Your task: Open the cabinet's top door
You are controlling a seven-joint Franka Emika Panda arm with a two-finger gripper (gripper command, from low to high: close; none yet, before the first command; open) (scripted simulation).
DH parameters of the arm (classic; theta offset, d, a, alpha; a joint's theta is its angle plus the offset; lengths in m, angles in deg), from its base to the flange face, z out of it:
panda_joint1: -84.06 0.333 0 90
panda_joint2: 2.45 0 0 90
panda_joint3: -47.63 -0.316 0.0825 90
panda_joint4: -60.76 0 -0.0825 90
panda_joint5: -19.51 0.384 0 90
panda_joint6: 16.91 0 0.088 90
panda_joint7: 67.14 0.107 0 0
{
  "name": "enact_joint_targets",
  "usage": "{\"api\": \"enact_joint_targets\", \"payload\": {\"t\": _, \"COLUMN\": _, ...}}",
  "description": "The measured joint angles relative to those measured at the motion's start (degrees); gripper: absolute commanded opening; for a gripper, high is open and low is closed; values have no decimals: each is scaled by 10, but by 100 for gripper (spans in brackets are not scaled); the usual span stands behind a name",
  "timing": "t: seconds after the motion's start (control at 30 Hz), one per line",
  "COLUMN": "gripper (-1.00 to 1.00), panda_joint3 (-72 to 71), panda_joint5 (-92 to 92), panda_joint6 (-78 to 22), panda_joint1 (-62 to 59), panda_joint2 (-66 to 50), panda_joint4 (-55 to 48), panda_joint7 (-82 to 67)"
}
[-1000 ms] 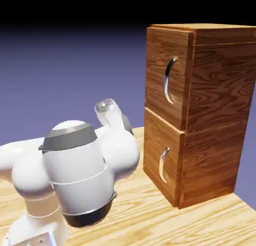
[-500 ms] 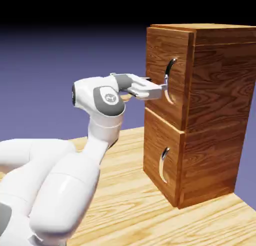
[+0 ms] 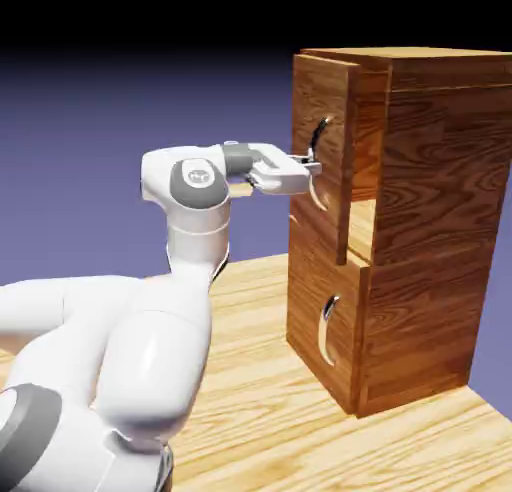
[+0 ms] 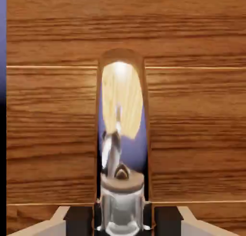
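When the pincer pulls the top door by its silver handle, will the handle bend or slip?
The handle looks like rigid polished metal, so it probably will not bend. Its shine suggests the pincer might slip. The top door, already ajar, apparently moves freely.

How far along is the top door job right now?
Started: the top door stands out from the cabinet, a gap showing behind it. In hand: the tool is shut on the handle. Left: pulling the door out further.
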Motion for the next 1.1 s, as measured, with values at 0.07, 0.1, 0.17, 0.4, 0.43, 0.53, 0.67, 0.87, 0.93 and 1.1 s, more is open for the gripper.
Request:
{"api": "enact_joint_targets", "payload": {"t": 0.07, "gripper": -100, "panda_joint3": -31, "panda_joint5": 20, "panda_joint6": -50, "panda_joint1": 10, "panda_joint2": 17, "panda_joint4": 12, "panda_joint7": 22}}
{"api": "enact_joint_targets", "payload": {"t": 0.1, "gripper": -100, "panda_joint3": -46, "panda_joint5": 32, "panda_joint6": -75, "panda_joint1": 17, "panda_joint2": 26, "panda_joint4": 17, "panda_joint7": 34}}
{"api": "enact_joint_targets", "payload": {"t": 0.17, "gripper": -100, "panda_joint3": -77, "panda_joint5": 56, "panda_joint6": -125, "panda_joint1": 33, "panda_joint2": 47, "panda_joint4": 24, "panda_joint7": 56}}
{"api": "enact_joint_targets", "payload": {"t": 0.4, "gripper": -100, "panda_joint3": -172, "panda_joint5": 162, "panda_joint6": -299, "panda_joint1": 106, "panda_joint2": 150, "panda_joint4": 19, "panda_joint7": 145}}
{"api": "enact_joint_targets", "payload": {"t": 0.43, "gripper": -100, "panda_joint3": -183, "panda_joint5": 180, "panda_joint6": -324, "panda_joint1": 118, "panda_joint2": 169, "panda_joint4": 14, "panda_joint7": 160}}
{"api": "enact_joint_targets", "payload": {"t": 0.53, "gripper": -100, "panda_joint3": -210, "panda_joint5": 236, "panda_joint6": -395, "panda_joint1": 154, "panda_joint2": 231, "panda_joint4": -6, "panda_joint7": 208}}
{"api": "enact_joint_targets", "payload": {"t": 0.67, "gripper": -100, "panda_joint3": -230, "panda_joint5": 310, "panda_joint6": -470, "panda_joint1": 196, "panda_joint2": 314, "panda_joint4": -42, "panda_joint7": 271}}
{"api": "enact_joint_targets", "payload": {"t": 0.87, "gripper": -100, "panda_joint3": -235, "panda_joint5": 421, "panda_joint6": -550, "panda_joint1": 243, "panda_joint2": 439, "panda_joint4": -114, "panda_joint7": 366}}
{"api": "enact_joint_targets", "payload": {"t": 0.93, "gripper": -100, "panda_joint3": -233, "panda_joint5": 457, "panda_joint6": -569, "panda_joint1": 255, "panda_joint2": 480, "panda_joint4": -142, "panda_joint7": 396}}
{"api": "enact_joint_targets", "payload": {"t": 1.1, "gripper": -100, "panda_joint3": -222, "panda_joint5": 546, "panda_joint6": -601, "panda_joint1": 275, "panda_joint2": 584, "panda_joint4": -218, "panda_joint7": 463}}
